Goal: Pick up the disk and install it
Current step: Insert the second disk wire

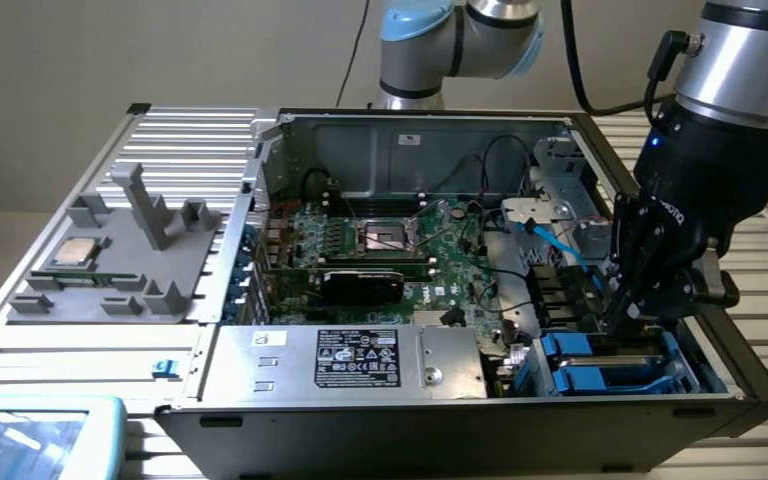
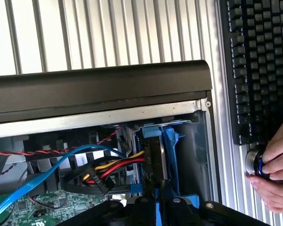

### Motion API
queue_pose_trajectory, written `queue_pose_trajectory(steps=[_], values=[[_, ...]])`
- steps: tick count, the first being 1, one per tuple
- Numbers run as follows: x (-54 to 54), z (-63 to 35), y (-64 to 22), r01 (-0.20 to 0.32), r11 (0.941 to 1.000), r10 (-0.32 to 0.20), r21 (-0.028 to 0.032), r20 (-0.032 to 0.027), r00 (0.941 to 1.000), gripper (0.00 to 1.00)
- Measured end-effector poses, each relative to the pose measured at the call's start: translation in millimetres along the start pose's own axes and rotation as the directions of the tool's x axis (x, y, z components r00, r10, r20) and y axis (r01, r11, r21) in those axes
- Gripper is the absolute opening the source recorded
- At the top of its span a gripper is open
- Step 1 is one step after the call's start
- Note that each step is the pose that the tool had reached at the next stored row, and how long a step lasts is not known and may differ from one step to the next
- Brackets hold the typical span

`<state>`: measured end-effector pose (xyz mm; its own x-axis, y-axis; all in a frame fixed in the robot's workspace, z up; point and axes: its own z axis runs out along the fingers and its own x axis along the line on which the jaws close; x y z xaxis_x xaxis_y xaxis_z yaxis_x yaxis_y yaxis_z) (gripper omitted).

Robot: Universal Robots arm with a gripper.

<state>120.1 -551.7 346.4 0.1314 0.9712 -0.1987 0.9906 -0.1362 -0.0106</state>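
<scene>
My gripper [image 1: 628,325] reaches down into the blue drive bay [image 1: 611,368] at the front corner of the open computer case, on the exterior view's right. In the wrist view the disk [image 2: 152,162] stands on edge as a thin dark slab with a blue carrier tab at its far end. It sits inside the bay beside another blue carrier [image 2: 170,148]. The gripper [image 2: 153,201] straddles the slab's near end, and its fingers look shut on the disk. In the exterior view the arm hides the disk.
Red, yellow and blue cables [image 2: 108,167] run close beside the disk. The case wall [image 2: 99,92] borders the bay. A silver power supply [image 1: 357,360] and the motherboard [image 1: 384,240] lie inside the case. A grey fixture [image 1: 117,270] holds a processor chip. A person's hand [image 2: 276,174] rests by a keyboard [image 2: 259,70].
</scene>
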Motion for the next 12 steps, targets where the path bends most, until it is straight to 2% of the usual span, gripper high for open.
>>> queue_pose_trajectory(steps=[4, 8, 12], values=[[0.0, 0.0, -0.1, 0.003, 1.0, -0.003, -0.0008, 0.0001, 1.0, 0.16], [0.0, 0.0, 0.0, 0.022, 0.9998, -0.022, -0.0044, 0.0006, 0.9998, 0.16], [0.0, 0.1, -0.1, 0.022, 0.9997, -0.022, -0.0046, 0.0008, 0.9998, 0.16]])
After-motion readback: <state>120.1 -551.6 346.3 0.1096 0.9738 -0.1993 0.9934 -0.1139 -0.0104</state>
